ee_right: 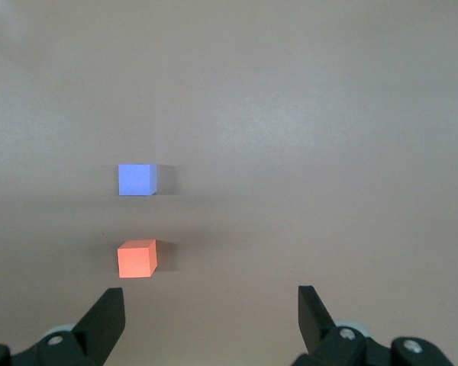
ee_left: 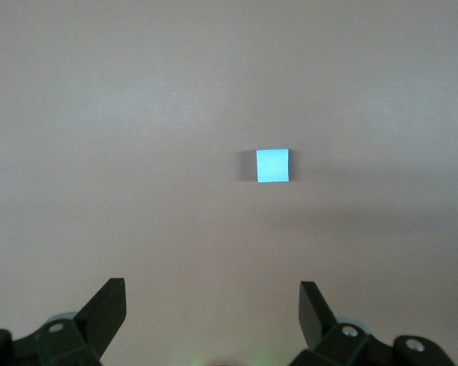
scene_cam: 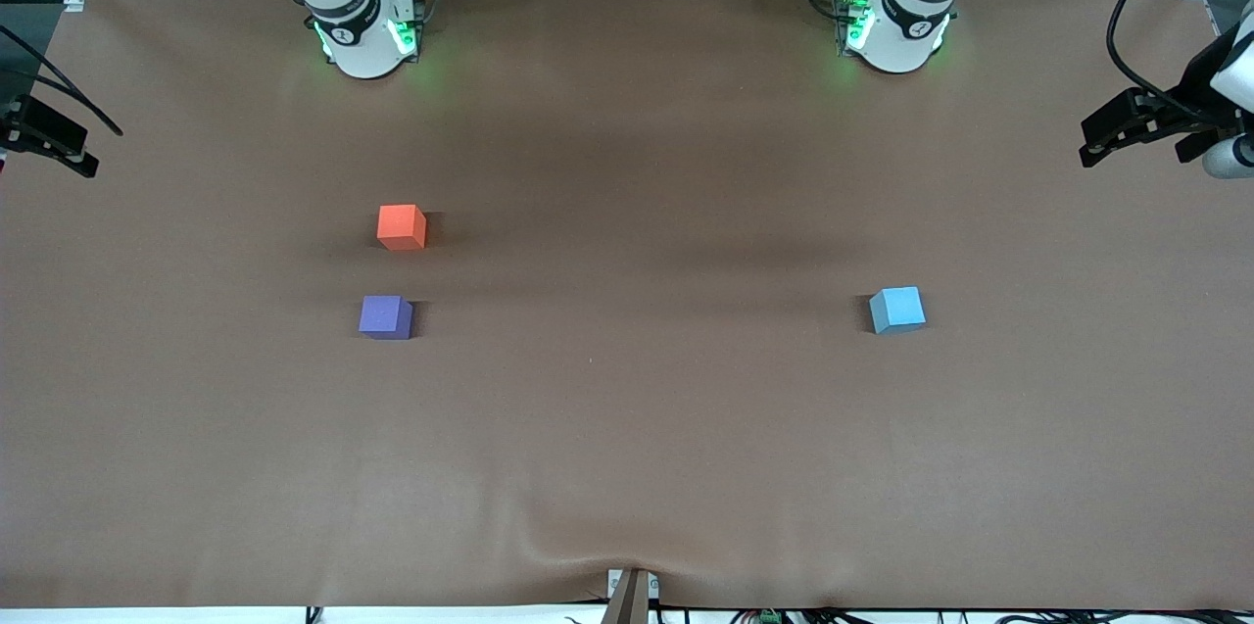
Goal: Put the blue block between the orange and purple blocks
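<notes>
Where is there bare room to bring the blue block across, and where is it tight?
The brown table lies bare from the blue block to the purple block, and all along the camera edge. It is tight only in the slot between the orange block and the purple block, about one cube wide.

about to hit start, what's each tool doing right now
Left tool: open, empty, above the small sky-blue matte cube.
Right tool: open, empty.

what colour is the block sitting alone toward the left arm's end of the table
Light sky blue: the blue block shows plainly in the front view and fills more of the left wrist view.
</notes>
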Motion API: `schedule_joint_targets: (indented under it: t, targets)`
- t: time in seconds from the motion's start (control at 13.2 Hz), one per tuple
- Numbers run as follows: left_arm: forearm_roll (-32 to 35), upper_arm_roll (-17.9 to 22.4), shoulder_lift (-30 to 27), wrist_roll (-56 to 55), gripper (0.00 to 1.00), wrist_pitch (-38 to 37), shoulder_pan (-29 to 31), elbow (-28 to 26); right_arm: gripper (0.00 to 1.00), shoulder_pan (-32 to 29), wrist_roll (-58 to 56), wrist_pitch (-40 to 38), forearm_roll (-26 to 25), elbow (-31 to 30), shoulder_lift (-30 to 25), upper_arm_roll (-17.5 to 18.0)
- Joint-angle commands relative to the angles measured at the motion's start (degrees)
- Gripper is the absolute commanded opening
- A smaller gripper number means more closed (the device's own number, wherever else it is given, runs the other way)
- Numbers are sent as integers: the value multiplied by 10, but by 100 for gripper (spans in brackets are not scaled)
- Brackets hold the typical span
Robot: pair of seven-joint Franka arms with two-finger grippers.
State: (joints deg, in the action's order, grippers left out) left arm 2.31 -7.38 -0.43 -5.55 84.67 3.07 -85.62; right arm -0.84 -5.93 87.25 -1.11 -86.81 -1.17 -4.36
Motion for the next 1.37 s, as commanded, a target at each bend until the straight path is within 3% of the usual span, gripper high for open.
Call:
schedule_joint_targets:
  t: [0.0,0.76,0.91,1.29]
  targets:
    - [1,-3,-1,3,100,-8,2,8,100,2,8,-7,0,8,2,-1]
    - [-6,-3,-1,3,100,-8,2,8,100,4,10,-11,0,7,1,-1]
    - [-5,-3,-3,4,100,-8,2,8,100,-2,20,-29,37,1,-1,-4]
    - [0,-3,-4,6,100,-8,3,8,100,-14,19,-28,40,1,-1,-4]
